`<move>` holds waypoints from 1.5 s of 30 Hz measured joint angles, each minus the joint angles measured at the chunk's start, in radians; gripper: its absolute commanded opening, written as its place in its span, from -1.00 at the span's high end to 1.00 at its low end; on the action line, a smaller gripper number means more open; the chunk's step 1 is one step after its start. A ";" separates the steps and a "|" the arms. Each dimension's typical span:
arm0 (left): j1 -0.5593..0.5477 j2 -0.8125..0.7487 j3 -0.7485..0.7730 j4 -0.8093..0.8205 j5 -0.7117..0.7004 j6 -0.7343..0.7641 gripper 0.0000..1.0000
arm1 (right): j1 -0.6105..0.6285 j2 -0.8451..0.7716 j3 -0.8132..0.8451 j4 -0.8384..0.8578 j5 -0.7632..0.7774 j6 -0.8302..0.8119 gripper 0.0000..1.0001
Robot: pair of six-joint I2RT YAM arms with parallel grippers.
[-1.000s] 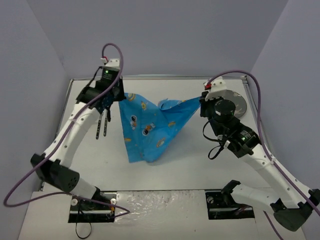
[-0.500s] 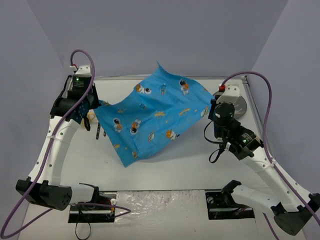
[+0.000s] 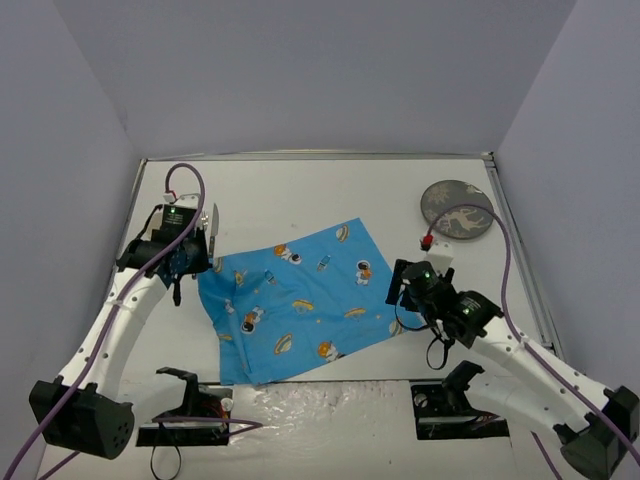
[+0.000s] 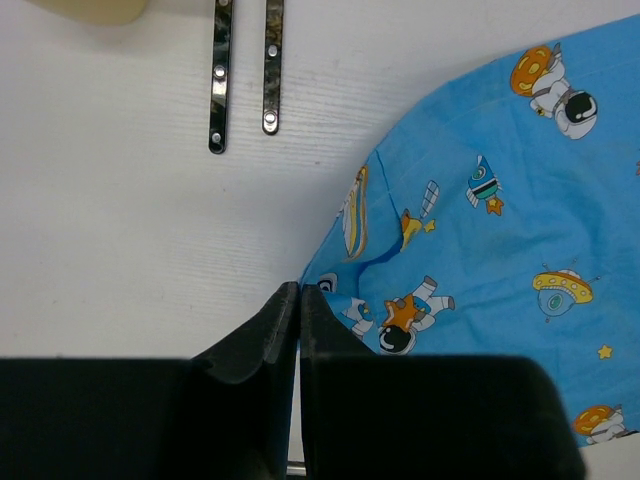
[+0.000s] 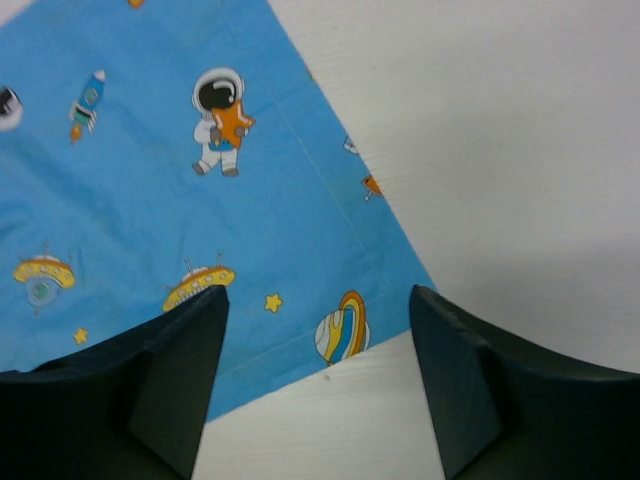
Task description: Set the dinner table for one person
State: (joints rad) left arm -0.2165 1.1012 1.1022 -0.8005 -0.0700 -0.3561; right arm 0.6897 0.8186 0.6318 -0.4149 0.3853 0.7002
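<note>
the placemat [image 3: 300,300] is bright blue with a cartoon space print: white-and-orange astronauts, little rockets, yellow ufos, rainbow-striped planets and tiny yellow stars. the dinner table [image 3: 300,200] under it is plain white, with a faint grain up close in the wrist views. the plate [image 3: 457,209] is dark grey with pale splotchy markings, the cutlery handles [image 4: 219,80] are dark with silver rivets, and the arms [image 3: 125,310] are white with black joints and purple cables [image 3: 186,166]
</note>
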 measured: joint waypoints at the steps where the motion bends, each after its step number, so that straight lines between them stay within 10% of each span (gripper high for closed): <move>1: 0.000 0.000 -0.016 0.005 0.000 0.000 1.00 | 0.007 0.038 0.019 -0.001 -0.007 -0.020 -0.52; 19: 0.017 0.002 -0.118 0.062 -0.002 0.003 1.00 | -0.175 1.042 0.810 0.214 -0.325 -0.717 -0.49; 45: 0.082 -0.004 -0.132 0.079 0.027 0.005 1.00 | -0.319 1.404 1.010 0.283 -0.666 -1.025 -0.37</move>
State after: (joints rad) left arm -0.1349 1.0973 0.9703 -0.7216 -0.0429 -0.3515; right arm 0.3706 2.2230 1.6417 -0.1319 -0.2811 -0.3244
